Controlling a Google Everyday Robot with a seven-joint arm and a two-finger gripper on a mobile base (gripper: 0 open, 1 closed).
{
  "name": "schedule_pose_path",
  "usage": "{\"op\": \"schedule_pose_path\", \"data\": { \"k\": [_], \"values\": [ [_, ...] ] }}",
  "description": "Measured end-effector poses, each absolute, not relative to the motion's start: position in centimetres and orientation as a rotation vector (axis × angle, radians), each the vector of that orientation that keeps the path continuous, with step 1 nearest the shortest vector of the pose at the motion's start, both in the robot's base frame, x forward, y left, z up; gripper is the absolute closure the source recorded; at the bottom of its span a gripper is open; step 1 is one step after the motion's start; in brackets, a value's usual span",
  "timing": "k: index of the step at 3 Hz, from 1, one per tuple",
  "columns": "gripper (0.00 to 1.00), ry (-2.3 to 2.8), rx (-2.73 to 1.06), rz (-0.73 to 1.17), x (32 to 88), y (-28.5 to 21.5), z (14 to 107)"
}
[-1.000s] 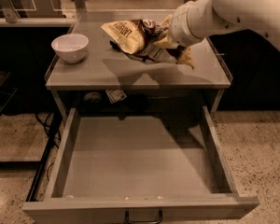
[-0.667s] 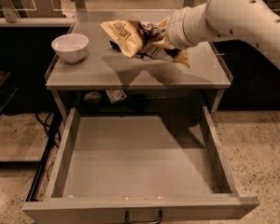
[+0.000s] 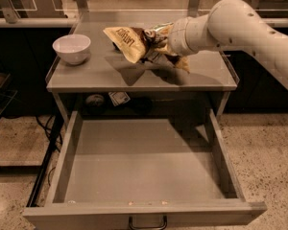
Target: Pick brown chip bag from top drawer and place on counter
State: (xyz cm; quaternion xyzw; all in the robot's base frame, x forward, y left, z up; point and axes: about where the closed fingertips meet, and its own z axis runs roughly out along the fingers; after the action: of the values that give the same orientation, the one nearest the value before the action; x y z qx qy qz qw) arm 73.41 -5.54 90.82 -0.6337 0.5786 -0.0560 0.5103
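The crinkled foil brown chip bag [image 3: 129, 41], dark in the middle with cream-tan ends, is hanging in the gripper [image 3: 159, 49], which is clamping down on the bag's crumpled middle. The lettered tan end is jutting out past the gripper towards the picture's left. Directly under the gripper, the flat grey counter [image 3: 101, 73] is catching the bag's shadow, with the bag looking lifted just clear of it. Further left of the gripper, a small white round bowl [image 3: 71, 48] is sitting upright on the counter, well apart from the bag. Below and nearer the camera than the gripper, the wide shallow grey metal top drawer [image 3: 62, 162] is standing pulled out, its dark pull handle [image 3: 147, 223] showing at the front. Behind the gripper, the thick white robot arm [image 3: 240, 28] is reaching in from the right.
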Motion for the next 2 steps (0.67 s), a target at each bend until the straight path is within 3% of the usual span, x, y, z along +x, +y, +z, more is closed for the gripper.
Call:
{"op": "schedule_pose_path", "data": {
  "k": [1, 2],
  "values": [
    [0.96, 1.373, -1.553, -0.094, 73.78, -5.05, 89.68],
    [0.73, 1.373, -1.554, -0.094, 73.78, -5.05, 89.68]
  ]
}}
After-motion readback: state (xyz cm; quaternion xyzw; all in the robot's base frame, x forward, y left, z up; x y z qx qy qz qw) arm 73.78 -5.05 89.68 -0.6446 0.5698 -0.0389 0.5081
